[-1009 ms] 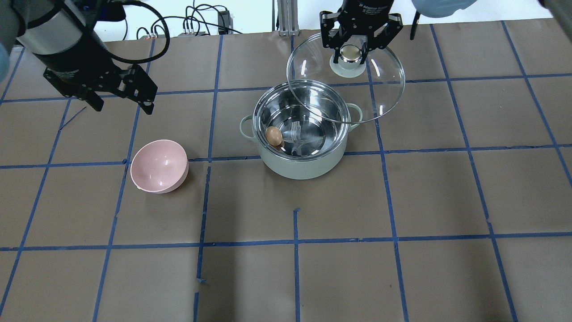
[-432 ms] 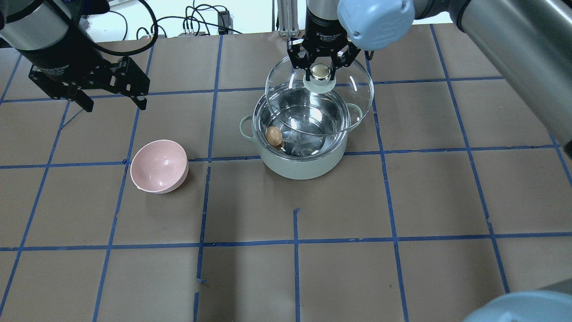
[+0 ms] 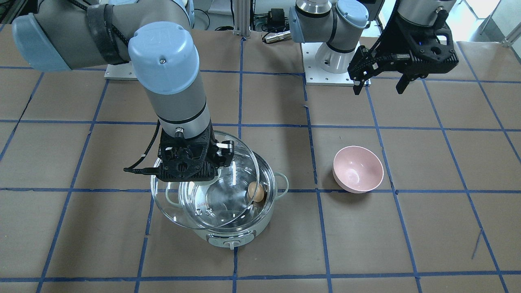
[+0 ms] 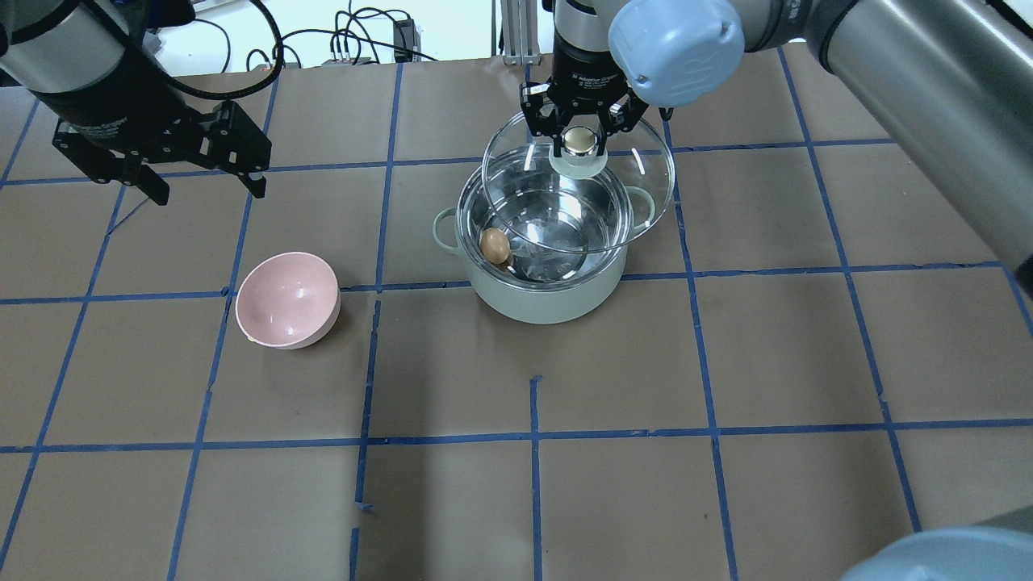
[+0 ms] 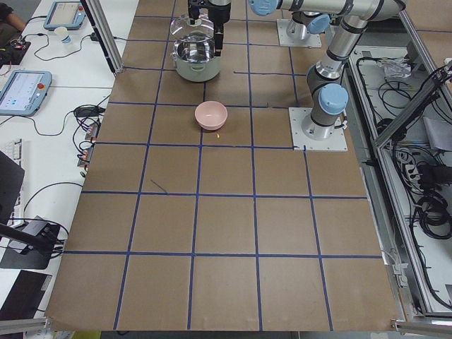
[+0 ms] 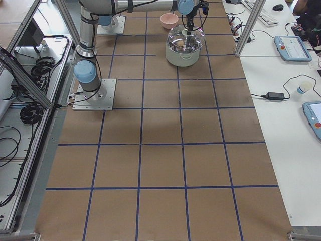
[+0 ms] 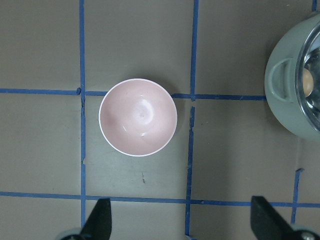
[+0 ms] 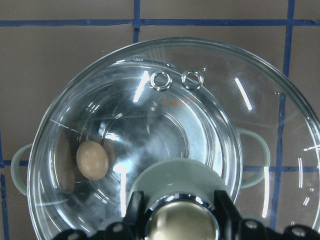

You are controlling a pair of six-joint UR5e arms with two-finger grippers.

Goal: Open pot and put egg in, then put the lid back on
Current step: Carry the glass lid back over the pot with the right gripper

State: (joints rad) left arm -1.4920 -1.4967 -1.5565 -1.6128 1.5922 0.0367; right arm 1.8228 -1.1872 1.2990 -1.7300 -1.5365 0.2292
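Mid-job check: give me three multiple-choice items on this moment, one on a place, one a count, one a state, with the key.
1. Where is the egg? A. on the table B. inside the pot C. in the pink bowl
2. How many vent holes does the lid show? A. none B. two C. four
3. How is the left gripper? A. open and empty B. shut on the egg C. shut on the lid
Key: 1 B, it lies on the pot's steel floor; 2 B, the right wrist view shows two small rings in the glass; 3 A, its jaws stand apart with nothing between them.
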